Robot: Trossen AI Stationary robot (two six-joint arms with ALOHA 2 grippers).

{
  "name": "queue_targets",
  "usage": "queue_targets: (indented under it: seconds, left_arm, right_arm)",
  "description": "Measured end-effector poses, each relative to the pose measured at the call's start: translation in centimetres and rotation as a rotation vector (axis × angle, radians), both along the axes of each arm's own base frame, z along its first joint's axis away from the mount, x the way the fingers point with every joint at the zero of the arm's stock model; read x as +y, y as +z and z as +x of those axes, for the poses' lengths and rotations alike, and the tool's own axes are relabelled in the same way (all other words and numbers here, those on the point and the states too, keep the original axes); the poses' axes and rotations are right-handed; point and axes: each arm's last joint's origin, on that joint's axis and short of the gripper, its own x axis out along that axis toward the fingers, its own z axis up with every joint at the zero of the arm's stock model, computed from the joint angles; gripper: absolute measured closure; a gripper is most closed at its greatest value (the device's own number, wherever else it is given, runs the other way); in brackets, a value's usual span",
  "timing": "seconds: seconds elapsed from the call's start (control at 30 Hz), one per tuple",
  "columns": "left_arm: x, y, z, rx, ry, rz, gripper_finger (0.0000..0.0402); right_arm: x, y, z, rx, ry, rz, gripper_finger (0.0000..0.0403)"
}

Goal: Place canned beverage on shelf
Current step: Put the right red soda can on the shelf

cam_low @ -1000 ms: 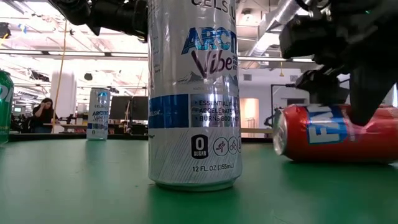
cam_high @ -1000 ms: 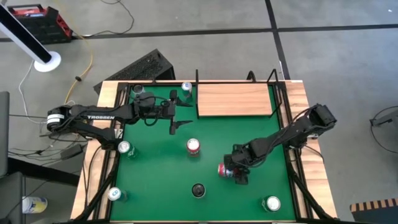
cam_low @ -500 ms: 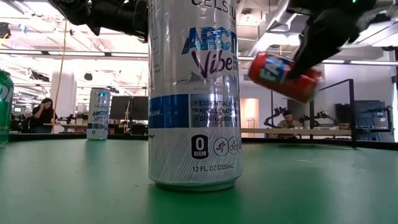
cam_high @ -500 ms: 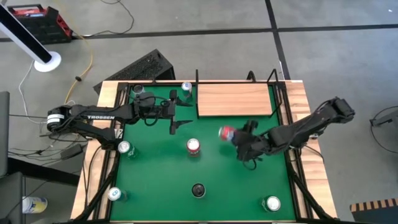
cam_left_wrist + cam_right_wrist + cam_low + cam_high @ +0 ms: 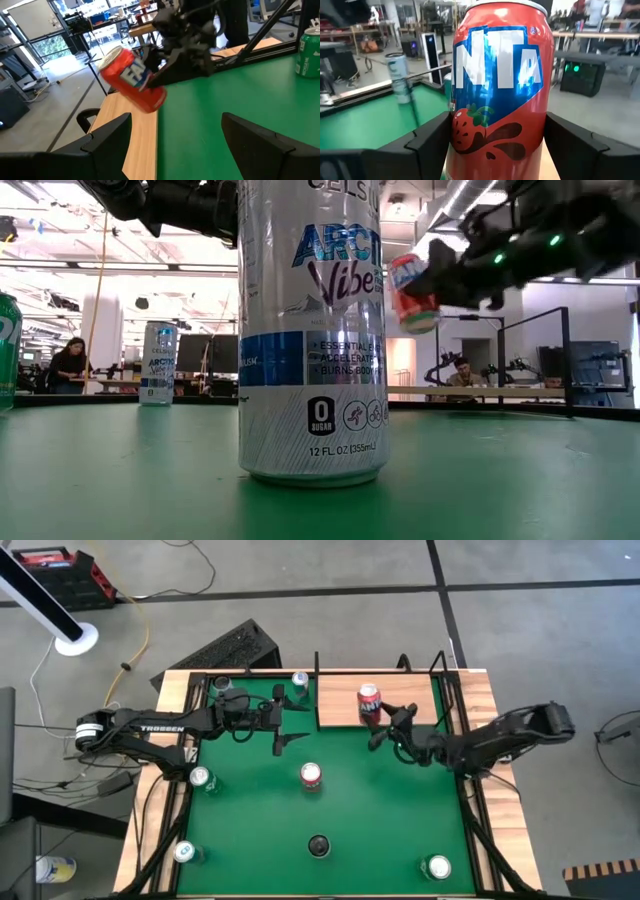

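Green felt covers the bench [image 5: 250, 810], with the shelf [image 5: 340, 700] at its far edge. Right end effector [image 5: 378, 725] clamps a red can [image 5: 369, 698] tilted over the shelf; left end effector [image 5: 282, 720], fingers apart, hangs near the far left corner.

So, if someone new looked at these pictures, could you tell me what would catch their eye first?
Probably the red can, held tilted in the air by the right gripper over the wooden shelf at the far side of the table. Next, the tall silver can standing close to the low camera. The left gripper waits open beside the shelf.
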Motion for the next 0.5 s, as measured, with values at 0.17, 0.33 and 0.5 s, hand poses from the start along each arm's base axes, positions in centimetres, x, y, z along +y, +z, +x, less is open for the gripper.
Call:
queue_targets:
  seconds: [0.17,0.33,0.5]
  left_arm:
    - [0.0,0.0,0.0,0.0,0.001,-0.004,0.0106]
    - [0.0,0.0,0.0,0.0,0.001,-0.005,0.0106]
    - [0.0,-0.1,0.0,0.005,0.001,-0.007,0.0106]
  right_arm:
    - [-1.9,-1.8,1.7,-0.007,0.007,-0.058,0.0092]
    - [-3.3,-3.9,3.1,-0.014,-0.022,-0.07,0.0092]
    - [-4.3,-5.3,3.6,-0.034,-0.036,-0.034,0.0092]
